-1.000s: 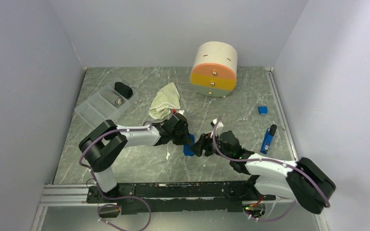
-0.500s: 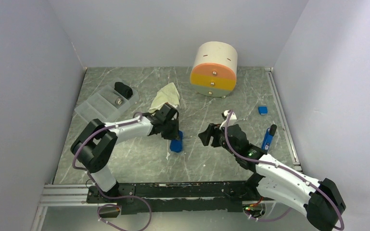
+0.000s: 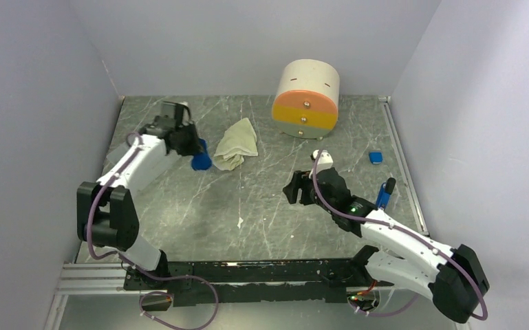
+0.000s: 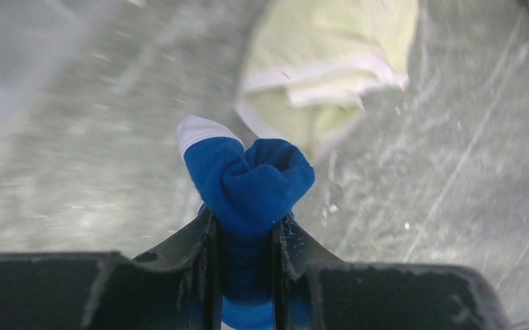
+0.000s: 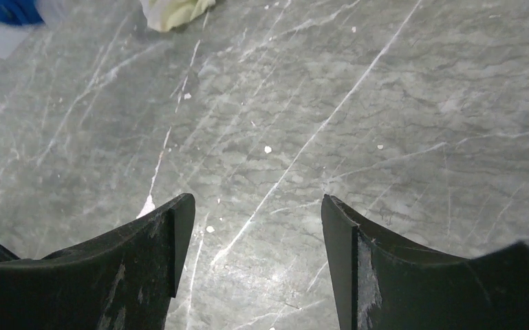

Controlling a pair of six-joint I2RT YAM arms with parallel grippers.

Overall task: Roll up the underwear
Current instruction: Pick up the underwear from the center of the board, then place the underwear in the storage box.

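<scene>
Blue underwear point(image 4: 247, 180) is looking rolled, and your left gripper point(image 4: 244, 221) is pinching it; your right gripper point(image 5: 256, 202) is hanging spread, empty; cream underwear point(image 3: 237, 141) is lying unrolled.

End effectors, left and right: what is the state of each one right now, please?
Left end effector: closed, holding the royal blue cloth underwear with white trim.
Right end effector: open, holding nothing.

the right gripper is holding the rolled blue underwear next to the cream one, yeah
Not quite: the left gripper holds the rolled blue underwear next to the cream one, as the left wrist view shows. The right gripper is open and empty.
</scene>
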